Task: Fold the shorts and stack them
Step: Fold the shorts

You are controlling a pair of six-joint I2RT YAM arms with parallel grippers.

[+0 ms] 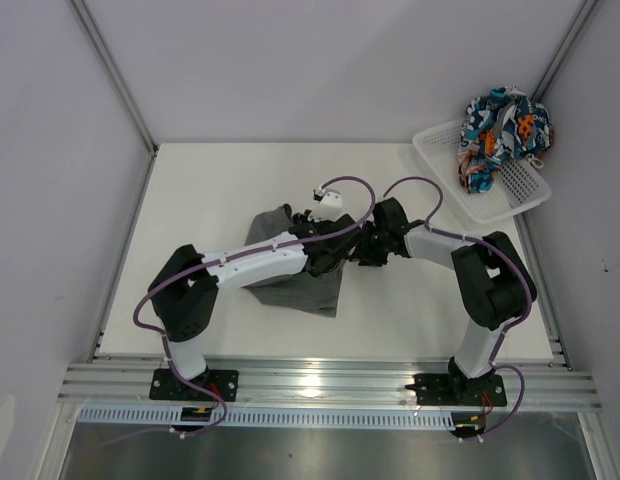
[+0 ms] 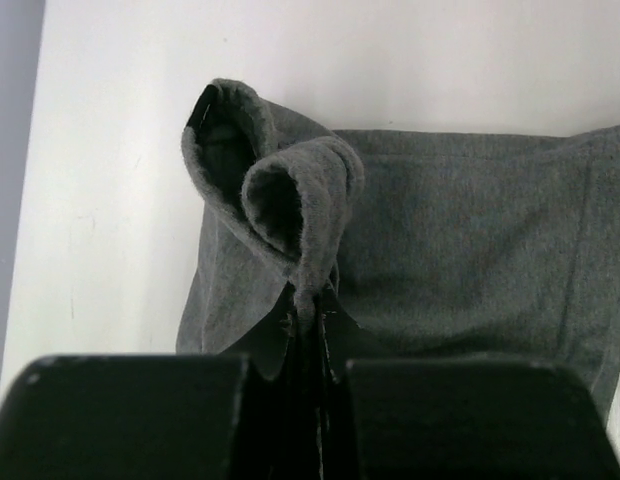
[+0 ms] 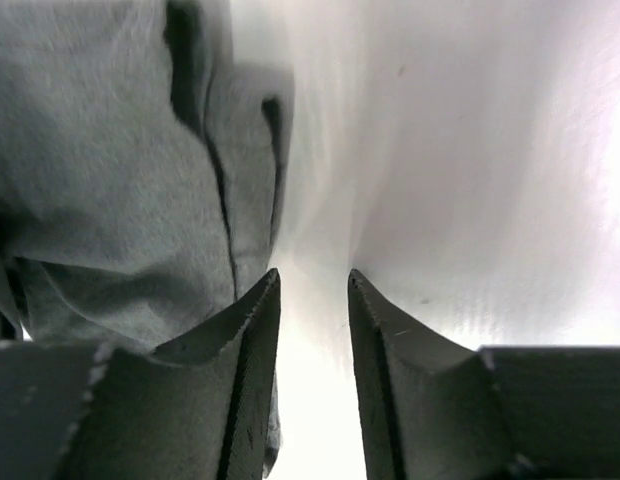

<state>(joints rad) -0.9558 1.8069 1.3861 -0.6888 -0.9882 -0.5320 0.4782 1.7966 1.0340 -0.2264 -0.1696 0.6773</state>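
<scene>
The dark grey shorts (image 1: 290, 285) lie on the white table, partly under my left arm. My left gripper (image 1: 328, 262) is shut on a bunched fold of the grey shorts (image 2: 290, 200), which curls up above the jaws (image 2: 308, 305). My right gripper (image 1: 358, 250) is open and empty, low over the bare table just right of the grey shorts' edge (image 3: 120, 180); its jaws (image 3: 312, 285) stand apart with nothing between them. The patterned shorts (image 1: 502, 135) sit crumpled in the basket at the far right.
A white mesh basket (image 1: 525, 195) stands at the back right corner. Grey walls enclose the table (image 1: 210, 180) on the left, back and right. The two arms meet near the table's middle.
</scene>
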